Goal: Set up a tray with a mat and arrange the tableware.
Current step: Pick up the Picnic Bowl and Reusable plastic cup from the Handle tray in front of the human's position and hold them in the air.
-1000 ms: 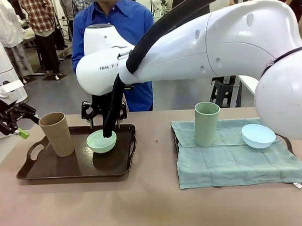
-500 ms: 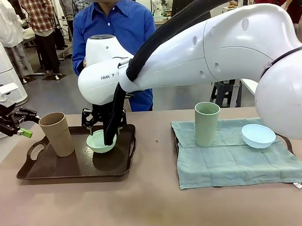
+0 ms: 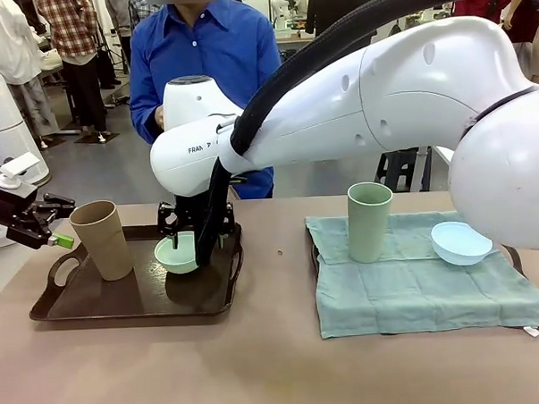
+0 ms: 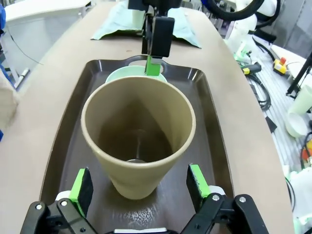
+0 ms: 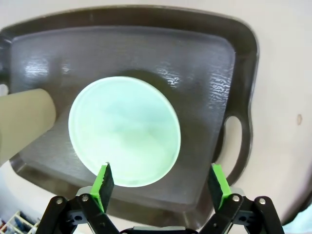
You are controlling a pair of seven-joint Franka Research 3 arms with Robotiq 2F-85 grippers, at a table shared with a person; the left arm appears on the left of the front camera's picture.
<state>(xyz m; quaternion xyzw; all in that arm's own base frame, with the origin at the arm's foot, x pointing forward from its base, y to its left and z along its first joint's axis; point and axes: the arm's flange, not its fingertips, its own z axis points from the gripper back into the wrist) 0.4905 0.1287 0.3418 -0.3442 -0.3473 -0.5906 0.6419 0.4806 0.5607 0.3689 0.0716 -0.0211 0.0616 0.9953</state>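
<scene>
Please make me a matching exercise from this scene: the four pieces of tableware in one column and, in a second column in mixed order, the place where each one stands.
Column 1
1. tan cup
2. mint green bowl
3. sage green cup
4. pale blue bowl

Column 2
a. on the teal mat, right part
b. on the brown tray, by its left handle
c. on the teal mat, far left part
d. on the brown tray, under the open right gripper

Right pairs: 1-b; 2-d; 3-c; 4-a
</scene>
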